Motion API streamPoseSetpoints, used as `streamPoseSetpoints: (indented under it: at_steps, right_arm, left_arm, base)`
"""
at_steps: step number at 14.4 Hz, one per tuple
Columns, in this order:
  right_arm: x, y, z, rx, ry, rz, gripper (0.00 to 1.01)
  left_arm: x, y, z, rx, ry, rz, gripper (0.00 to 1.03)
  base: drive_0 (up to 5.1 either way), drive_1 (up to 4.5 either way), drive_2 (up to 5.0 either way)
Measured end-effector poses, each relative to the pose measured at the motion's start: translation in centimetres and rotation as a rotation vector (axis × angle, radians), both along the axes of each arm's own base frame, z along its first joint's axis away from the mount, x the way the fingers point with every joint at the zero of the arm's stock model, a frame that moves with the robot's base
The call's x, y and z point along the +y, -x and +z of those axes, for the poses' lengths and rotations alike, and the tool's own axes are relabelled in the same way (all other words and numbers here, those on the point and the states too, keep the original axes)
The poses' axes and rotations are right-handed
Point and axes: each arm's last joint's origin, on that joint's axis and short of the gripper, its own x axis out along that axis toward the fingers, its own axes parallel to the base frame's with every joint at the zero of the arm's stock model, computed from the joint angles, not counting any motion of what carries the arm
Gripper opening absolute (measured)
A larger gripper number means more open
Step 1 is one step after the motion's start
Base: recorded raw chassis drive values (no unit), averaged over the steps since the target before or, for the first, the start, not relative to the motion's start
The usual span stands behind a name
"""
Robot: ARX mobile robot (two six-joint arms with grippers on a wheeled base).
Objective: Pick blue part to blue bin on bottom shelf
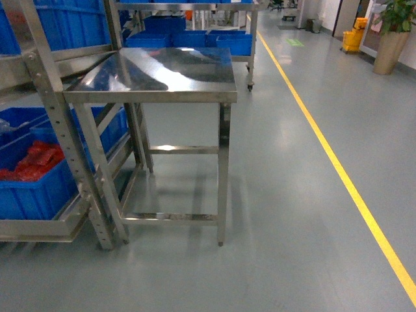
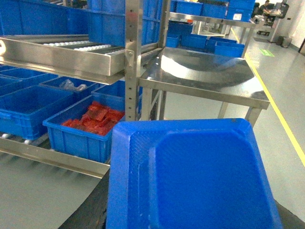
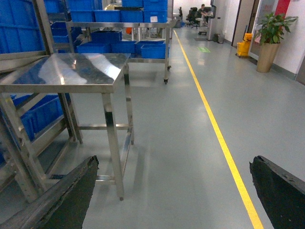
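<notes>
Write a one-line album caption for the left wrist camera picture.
A small blue part held in the left gripper fills the foreground, facing a stainless-steel flow rack's bottom shelf of blue crates, one holding red parts, beside a shiny steel table.

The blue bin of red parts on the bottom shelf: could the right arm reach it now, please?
Probably not: the blue bin lies far left, with the stainless-steel table between it and the right gripper.

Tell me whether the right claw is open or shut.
Open: in the right wrist view the right claw has its two dark fingers far apart, with only bare floor between them.
</notes>
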Motion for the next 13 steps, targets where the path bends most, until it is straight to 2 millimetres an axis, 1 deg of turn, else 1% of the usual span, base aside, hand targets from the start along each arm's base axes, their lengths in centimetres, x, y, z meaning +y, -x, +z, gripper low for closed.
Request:
streamPoseSetpoints:
  at_steps: [12,13]
  right_arm:
    - [0.0,0.0,-0.02,0.002,0.0,0.0,0.98]
    - [0.0,0.0,-0.03,0.003,0.0,0.0,0.98]
  left_arm:
    - [0.0,-0.01,-0.03,0.003,-0.001,0.0,0.43]
    - [0.0,-0.01,-0.02,0.002,0.0,0.0,0.43]
  base:
    - [0.0,4.33,-4.3]
    - [0.0,0.0,0.0]
